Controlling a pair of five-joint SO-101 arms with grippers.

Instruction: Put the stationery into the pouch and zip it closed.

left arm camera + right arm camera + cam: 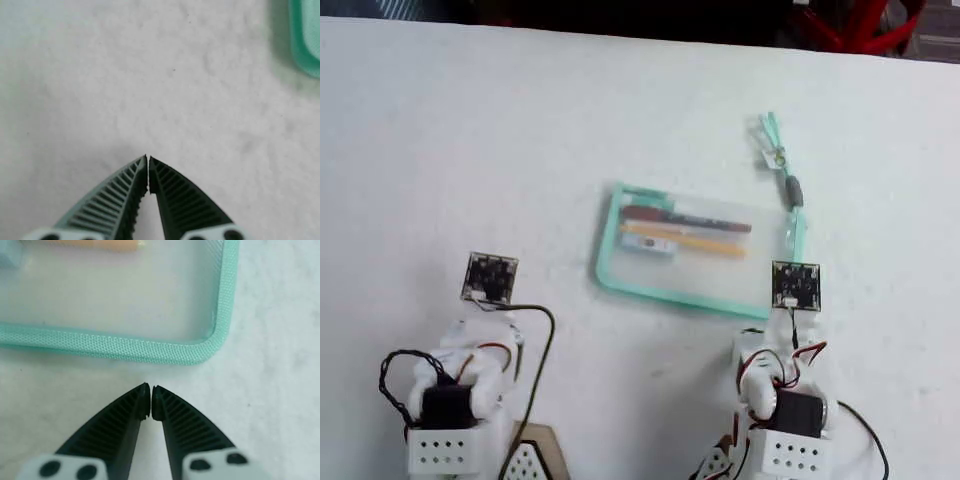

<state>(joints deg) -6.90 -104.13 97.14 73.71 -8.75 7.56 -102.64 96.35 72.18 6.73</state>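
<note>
A clear pouch with a mint-green rim (665,294) lies flat mid-table. Inside it lie a dark red pen (660,213), an orange pencil (705,243) and a small pale eraser (650,243). Its dark zipper slider (794,190) sits at the far right corner, and a green pull strap (770,140) trails beyond it. My left gripper (148,159) is shut and empty over bare table, with the pouch's corner (307,40) off to one side. My right gripper (150,388) is shut and empty, just short of the pouch's near right corner (210,342). The pencil's end (95,244) shows through the clear wall.
The white tabletop (470,150) stretches wide around the pouch. Both arm bases stand at the near edge, the left arm (460,390) and the right arm (785,400), with loose cables beside them. Dark floor and a red frame (860,25) lie beyond the far edge.
</note>
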